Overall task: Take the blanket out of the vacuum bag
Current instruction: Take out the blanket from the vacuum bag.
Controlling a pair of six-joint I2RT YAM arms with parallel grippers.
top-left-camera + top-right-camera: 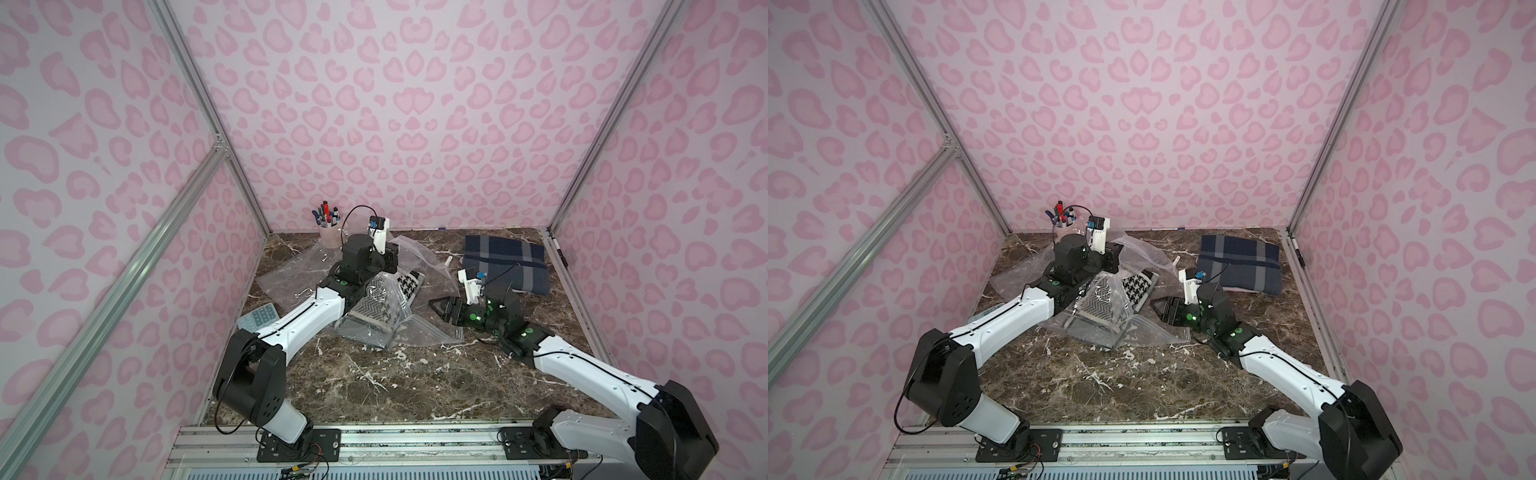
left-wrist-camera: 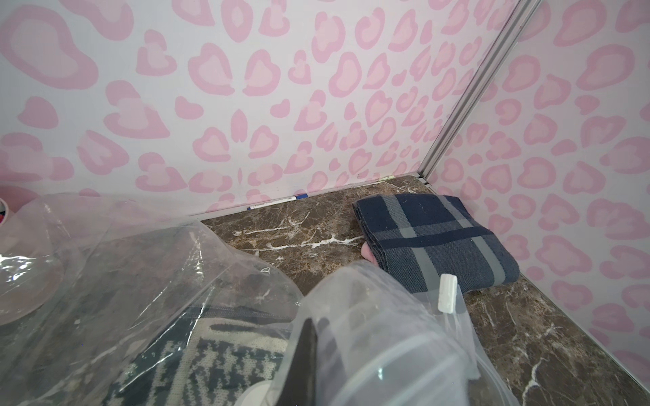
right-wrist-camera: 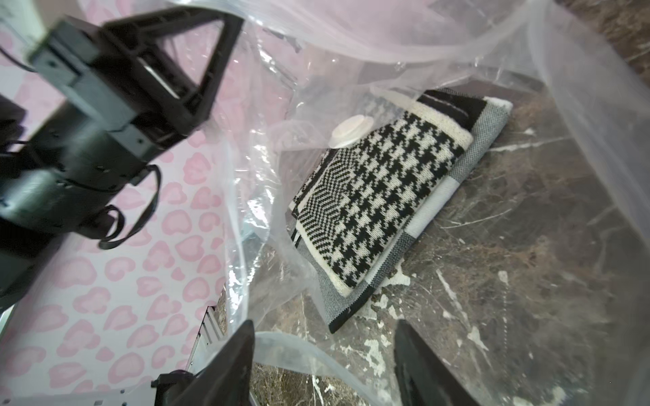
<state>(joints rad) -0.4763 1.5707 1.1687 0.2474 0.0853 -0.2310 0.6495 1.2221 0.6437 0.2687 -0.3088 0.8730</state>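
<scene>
The clear vacuum bag (image 1: 432,332) lies crumpled mid-table, and its round white valve (image 3: 351,130) shows in the right wrist view. Inside it lies the folded black-and-white houndstooth blanket (image 1: 409,286) (image 3: 373,197), one end near the bag's open mouth. My left gripper (image 1: 1115,257) (image 2: 309,327) is shut on the bag's upper sheet and holds it up above the blanket. My right gripper (image 1: 436,305) (image 3: 323,351) stands open at the mouth, well above the table. The bag's rim strip crosses between its fingers, a short way from the blanket's corner.
A folded navy plaid blanket (image 1: 505,264) lies outside the bag at the back right. A cup of pens (image 1: 330,232) stands at the back left, a calculator (image 1: 259,318) lies by the left wall, and more clear plastic (image 1: 286,274) spreads under the left arm. Walls close three sides.
</scene>
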